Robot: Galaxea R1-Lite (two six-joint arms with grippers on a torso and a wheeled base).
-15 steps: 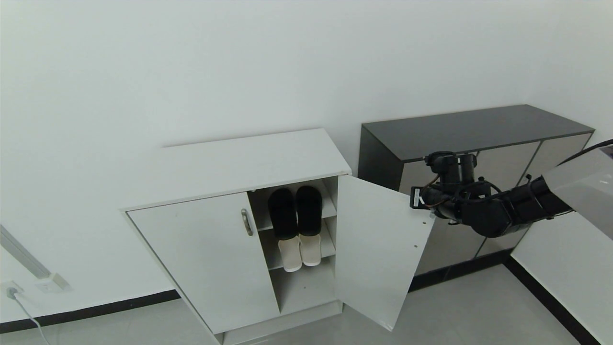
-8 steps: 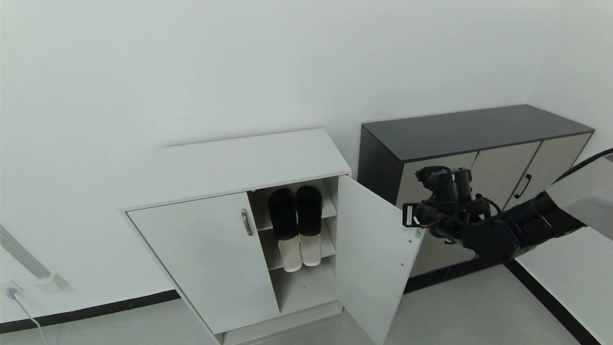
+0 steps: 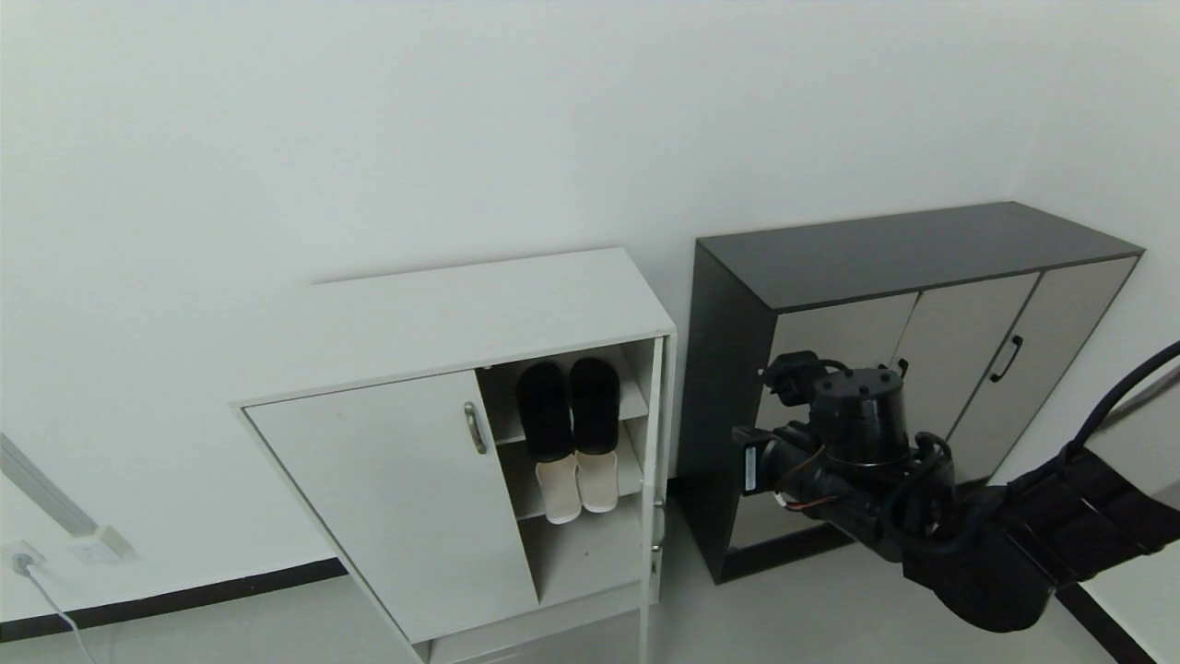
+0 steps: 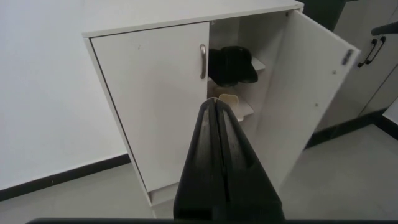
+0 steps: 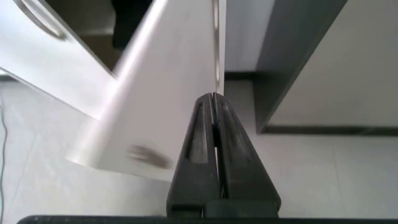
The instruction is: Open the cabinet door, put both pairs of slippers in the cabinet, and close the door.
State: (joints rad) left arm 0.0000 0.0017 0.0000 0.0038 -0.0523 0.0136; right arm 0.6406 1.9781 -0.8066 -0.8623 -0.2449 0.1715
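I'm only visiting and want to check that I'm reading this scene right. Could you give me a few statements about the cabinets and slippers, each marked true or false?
The right door of the white cabinet stands open. True.
The black slippers sit below the white slippers. False: the black pair is on the shelf above.
The right end effector holds a slipper. False: it is shut, empty, near the door.
The doors of the dark cabinet are closed. True.

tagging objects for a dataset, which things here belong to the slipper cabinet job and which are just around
Job in hand: white cabinet, its open door, black slippers inside, pale slippers just below them, right gripper.

Just around: dark cabinet beside it, wall socket, cable.
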